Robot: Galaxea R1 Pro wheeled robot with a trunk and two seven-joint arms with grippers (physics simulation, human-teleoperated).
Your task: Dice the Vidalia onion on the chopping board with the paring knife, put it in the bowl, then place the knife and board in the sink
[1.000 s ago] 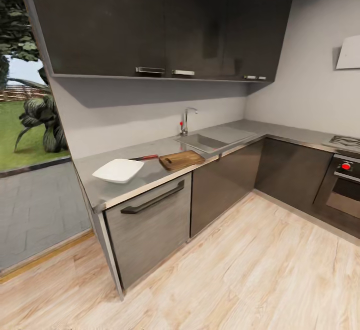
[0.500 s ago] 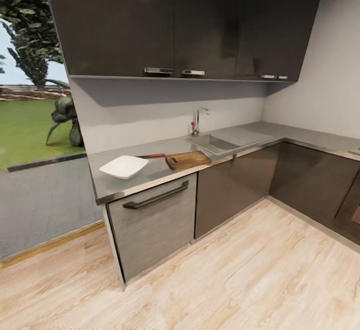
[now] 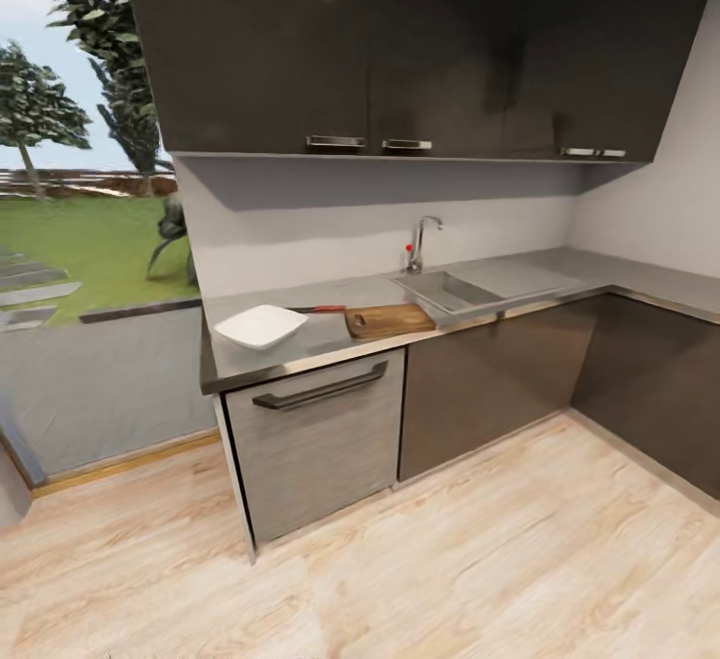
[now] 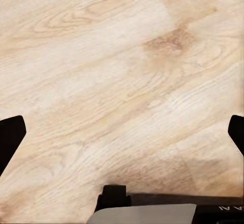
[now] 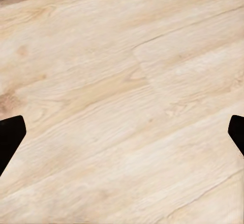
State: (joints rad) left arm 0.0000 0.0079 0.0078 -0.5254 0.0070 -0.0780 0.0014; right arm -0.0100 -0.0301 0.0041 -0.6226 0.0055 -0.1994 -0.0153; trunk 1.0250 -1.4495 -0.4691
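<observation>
Left wrist: unreadable lettering, floor (image 4: pixel 122 81).

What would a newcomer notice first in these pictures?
First the long grey countertop under dark wall cabinets, with a white bowl beside a wooden chopping board and a red-handled knife behind them. To the right sits the sink with its chrome tap. Both wrist views look down on pale wooden floor.
</observation>
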